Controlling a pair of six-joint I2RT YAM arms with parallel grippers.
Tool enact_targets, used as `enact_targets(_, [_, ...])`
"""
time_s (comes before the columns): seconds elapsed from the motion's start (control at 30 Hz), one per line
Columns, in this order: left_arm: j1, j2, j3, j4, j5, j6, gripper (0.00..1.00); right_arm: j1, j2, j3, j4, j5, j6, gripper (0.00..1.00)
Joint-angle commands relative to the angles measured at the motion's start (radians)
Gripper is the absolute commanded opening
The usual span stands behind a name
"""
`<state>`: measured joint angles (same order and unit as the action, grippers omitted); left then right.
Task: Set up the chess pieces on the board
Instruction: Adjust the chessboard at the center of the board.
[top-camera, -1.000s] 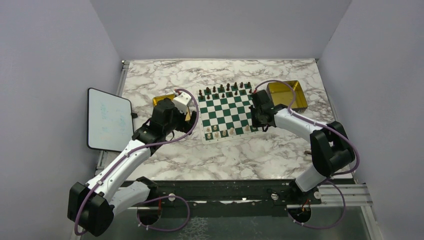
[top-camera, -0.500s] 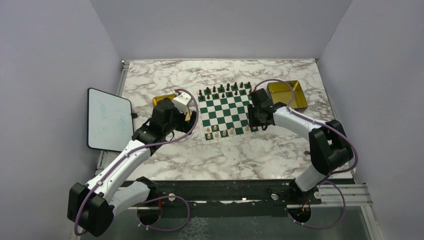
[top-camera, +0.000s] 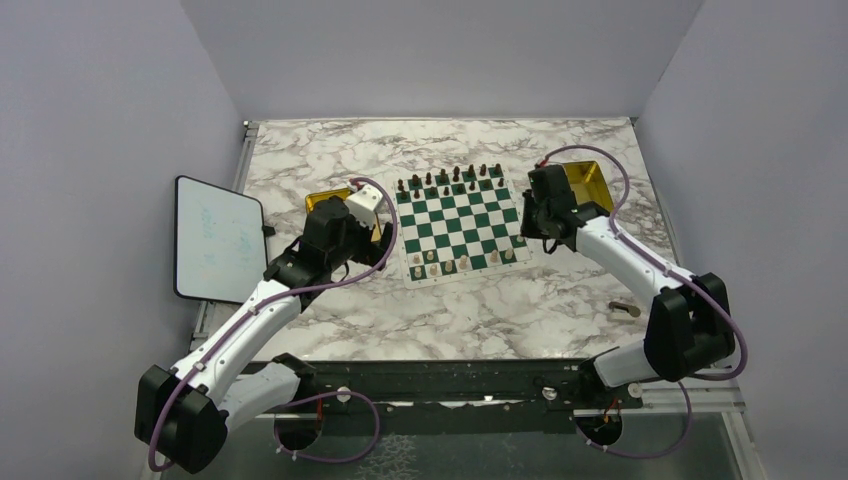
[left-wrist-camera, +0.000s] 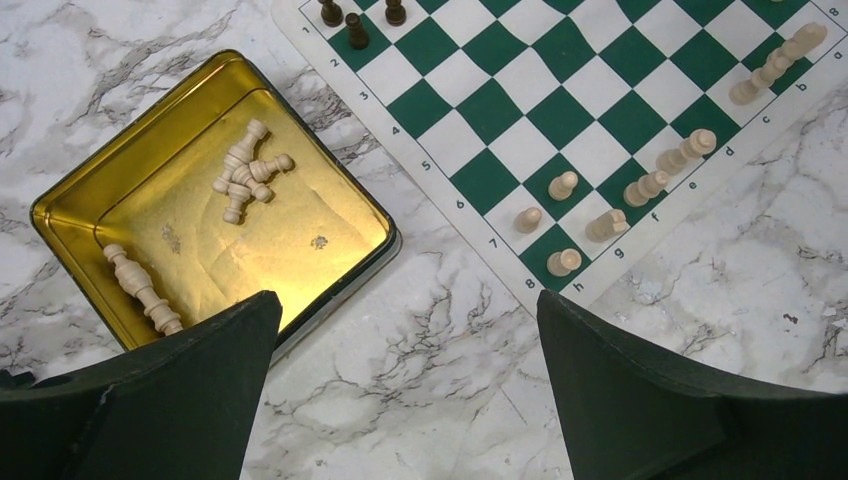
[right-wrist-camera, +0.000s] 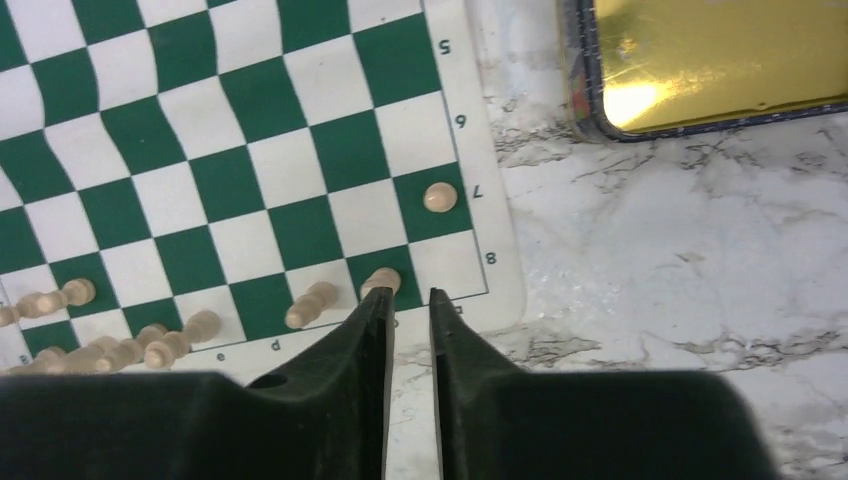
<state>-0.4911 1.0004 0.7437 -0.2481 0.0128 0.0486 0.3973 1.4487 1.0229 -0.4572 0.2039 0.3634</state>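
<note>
My left tool (left-wrist-camera: 405, 300) gapes empty; next I descend on cream wooden chess pieces (left-wrist-camera: 245, 172) in the gold rectangular tray (left-wrist-camera: 290, 240), ten o'clock.

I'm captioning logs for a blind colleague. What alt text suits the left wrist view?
A gold rectangular tray holds several cream wooden chess pieces lying flat; beside it, more stand along one edge of the green-and-white chessboard. The left gripper's black jaws are wide open.

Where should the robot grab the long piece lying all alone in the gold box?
Probably around its thin middle, coming straight down. The lone piece lies flat in the gold tray, so both long sides are open, though the tray wall sits close on one side.
</note>
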Motion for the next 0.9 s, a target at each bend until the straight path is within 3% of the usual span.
enact_targets(0.0, [-0.001,-0.019,0.0,0.027,0.049,-0.015,0.99,-0.03,-0.018,-0.045,0.01,0.028,0.025,0.17])
enact_targets(0.13, [-0.001,-0.035,-0.006,0.03,0.05,-0.018,0.99,-0.049,0.005,-0.077,0.033,-0.002,0.031,0.01])
enact_targets(0.43, [-0.001,-0.052,-0.007,0.035,0.053,-0.019,0.99,-0.064,0.039,-0.182,0.129,-0.082,0.097,0.01])
enact_targets(0.87, [-0.001,-0.061,-0.013,0.038,0.046,-0.018,0.99,-0.07,0.053,-0.252,0.213,-0.08,0.121,0.01])
